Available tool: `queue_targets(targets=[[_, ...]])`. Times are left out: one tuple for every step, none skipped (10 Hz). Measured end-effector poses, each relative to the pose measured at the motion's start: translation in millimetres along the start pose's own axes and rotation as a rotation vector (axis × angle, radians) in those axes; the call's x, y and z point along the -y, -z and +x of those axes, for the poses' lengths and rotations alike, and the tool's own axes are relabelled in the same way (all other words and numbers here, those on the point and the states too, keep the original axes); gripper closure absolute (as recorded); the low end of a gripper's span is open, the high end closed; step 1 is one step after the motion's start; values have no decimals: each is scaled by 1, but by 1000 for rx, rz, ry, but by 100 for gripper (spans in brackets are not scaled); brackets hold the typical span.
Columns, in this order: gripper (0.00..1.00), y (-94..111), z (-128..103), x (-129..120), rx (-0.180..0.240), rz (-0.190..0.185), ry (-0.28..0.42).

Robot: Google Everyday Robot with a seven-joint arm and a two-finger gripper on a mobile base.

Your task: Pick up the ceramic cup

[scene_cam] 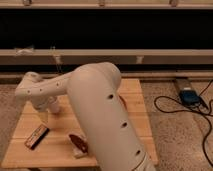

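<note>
A light wooden table [135, 95] is set on a speckled floor [175, 142]. Behind it a wide dark band [110, 30] is seen above a pale ledge [150, 56]. The gripper [46, 114] is held low over the table's left side.

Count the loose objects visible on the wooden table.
2 clear: a dark flat bar front left, a reddish-brown item front centre. A reddish sliver beside the arm may be a third; more may hide. The pincer hangs over the table's left.

no legible txt/labels anywhere, pincer [45, 115] low over table [134, 92] left
</note>
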Motion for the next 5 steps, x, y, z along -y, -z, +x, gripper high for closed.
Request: queue_targets(targets=[[34,-2,0,-1,-1,-14,6],[42,-1,-1,-2,-5,-26,7],[51,3,-2,-2,-11,-41,9],[60,7,-3,-2,-17,-56,10],[72,15,-3,-1,-29,-77,17]])
